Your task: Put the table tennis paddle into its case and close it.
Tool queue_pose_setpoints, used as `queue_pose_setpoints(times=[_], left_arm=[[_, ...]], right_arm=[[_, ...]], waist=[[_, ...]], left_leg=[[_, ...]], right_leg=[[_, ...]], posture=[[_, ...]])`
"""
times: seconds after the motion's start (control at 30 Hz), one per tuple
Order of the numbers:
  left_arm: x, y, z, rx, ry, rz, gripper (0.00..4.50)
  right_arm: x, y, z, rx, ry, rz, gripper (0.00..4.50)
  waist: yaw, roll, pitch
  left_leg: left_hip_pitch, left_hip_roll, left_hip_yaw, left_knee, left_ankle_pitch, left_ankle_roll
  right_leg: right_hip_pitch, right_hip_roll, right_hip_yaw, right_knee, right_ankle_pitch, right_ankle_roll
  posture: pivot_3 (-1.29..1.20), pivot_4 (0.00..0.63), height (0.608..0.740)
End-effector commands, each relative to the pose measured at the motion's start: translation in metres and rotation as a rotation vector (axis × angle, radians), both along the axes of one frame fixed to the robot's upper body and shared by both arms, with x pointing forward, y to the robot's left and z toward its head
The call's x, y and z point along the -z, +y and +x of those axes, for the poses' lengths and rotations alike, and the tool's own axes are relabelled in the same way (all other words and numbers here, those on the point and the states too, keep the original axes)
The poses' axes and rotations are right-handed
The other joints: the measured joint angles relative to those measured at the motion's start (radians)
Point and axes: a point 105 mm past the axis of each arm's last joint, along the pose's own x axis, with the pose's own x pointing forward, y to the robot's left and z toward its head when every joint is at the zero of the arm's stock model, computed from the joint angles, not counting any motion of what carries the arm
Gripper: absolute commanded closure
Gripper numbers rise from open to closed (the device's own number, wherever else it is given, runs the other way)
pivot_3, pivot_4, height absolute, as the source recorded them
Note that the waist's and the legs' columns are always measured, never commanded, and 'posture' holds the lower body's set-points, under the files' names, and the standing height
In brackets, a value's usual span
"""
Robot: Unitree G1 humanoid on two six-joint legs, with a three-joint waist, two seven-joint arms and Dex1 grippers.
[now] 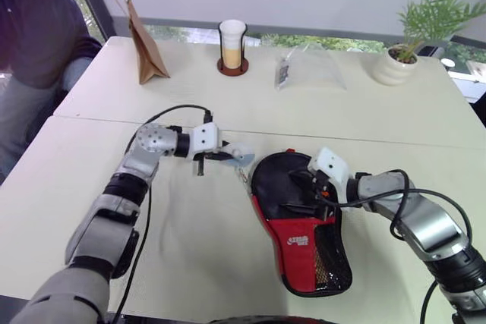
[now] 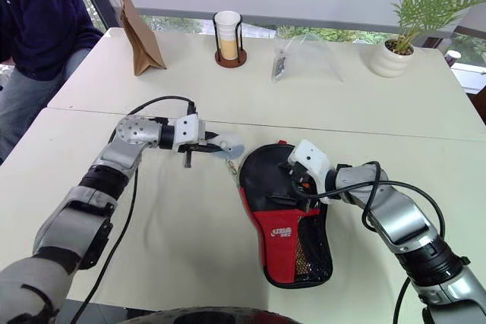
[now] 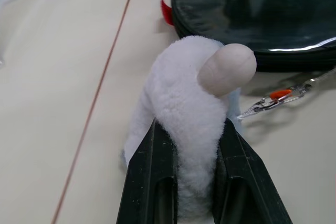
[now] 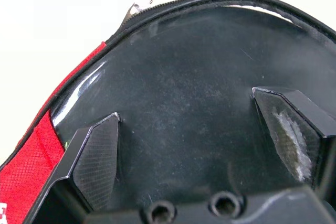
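The case (image 1: pixel 301 237) lies flat on the table, its round black end toward the far side, with a red panel and a mesh pocket nearer me. Its grey-white fuzzy charm (image 3: pixel 189 103) rests on the table just left of the round end, joined by a small metal clip and chain (image 3: pixel 273 100). My left gripper (image 3: pixel 191 129) is shut on the charm (image 1: pixel 241 158), reaching in from the left. My right gripper (image 4: pixel 189 111) stands open over the case's glossy black end (image 4: pixel 199 77), one finger on each side; I cannot tell whether it touches. The table tennis paddle is hidden.
Along the far side of the table stand a brown paper bag (image 1: pixel 144 51), a cup in a dark holder (image 1: pixel 232 47), a clear plastic bag (image 1: pixel 307 70) and a potted plant (image 1: pixel 402 58). A person sits at the far left corner (image 1: pixel 30 28).
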Motion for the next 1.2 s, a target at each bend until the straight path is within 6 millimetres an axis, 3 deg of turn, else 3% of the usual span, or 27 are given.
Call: queue_pose_setpoints(times=[0.03, 0.23, 0.5, 0.7, 0.93, 1.2], left_arm=[[-0.022, -0.013, 0.023, -0.059, -0.084, -0.021, 4.33], [-0.043, -0.063, 0.039, -0.094, -0.173, -0.034, 4.33], [-0.071, -0.125, 0.034, -0.090, -0.236, -0.127, 4.33], [-0.086, -0.173, 0.017, -0.067, -0.225, -0.263, 4.33], [-0.080, -0.217, -0.015, 0.009, -0.097, -0.353, 4.33], [-0.071, -0.244, -0.051, 0.164, 0.133, -0.415, 4.33]], right_arm=[[0.026, -0.021, -0.013, 0.102, 0.118, -0.091, 0.00], [0.038, -0.023, -0.032, 0.150, 0.156, -0.125, 0.00], [0.041, -0.017, -0.049, 0.231, 0.203, -0.102, 0.00], [0.040, -0.003, -0.056, 0.254, 0.220, -0.066, 0.00], [0.037, 0.012, -0.060, 0.246, 0.221, -0.043, 0.00], [0.036, 0.012, -0.057, 0.253, 0.215, -0.042, 0.00]], waist=[[0.009, 0.000, 0.000], [0.008, 0.000, 0.000], [0.009, -0.001, 0.000], [0.007, -0.001, 0.000], [0.005, -0.001, 0.000], [0.002, 0.000, 0.000]], left_leg=[[0.000, 0.000, 0.000, 0.000, 0.000, 0.000], [-0.002, -0.002, 0.000, 0.006, -0.003, 0.005], [-0.004, -0.002, -0.001, 0.009, -0.005, 0.008], [-0.004, -0.003, -0.001, 0.010, -0.005, 0.009], [-0.004, -0.003, -0.001, 0.009, -0.005, 0.009], [-0.004, -0.003, -0.001, 0.008, -0.005, 0.009]], right_leg=[[0.000, 0.000, 0.000, 0.000, 0.000, 0.000], [0.001, 0.001, -0.001, 0.000, 0.001, 0.002], [0.001, 0.000, -0.001, 0.000, 0.001, 0.003], [0.001, -0.001, -0.001, 0.000, 0.001, 0.003], [0.000, -0.001, -0.001, 0.000, 0.001, 0.003], [0.000, 0.000, -0.001, 0.000, 0.001, 0.003]], posture=[[0.00, 0.150, 0.740], [0.00, 0.150, 0.740], [0.00, 0.150, 0.740], [0.00, 0.150, 0.740], [0.00, 0.150, 0.740], [0.00, 0.150, 0.740]])
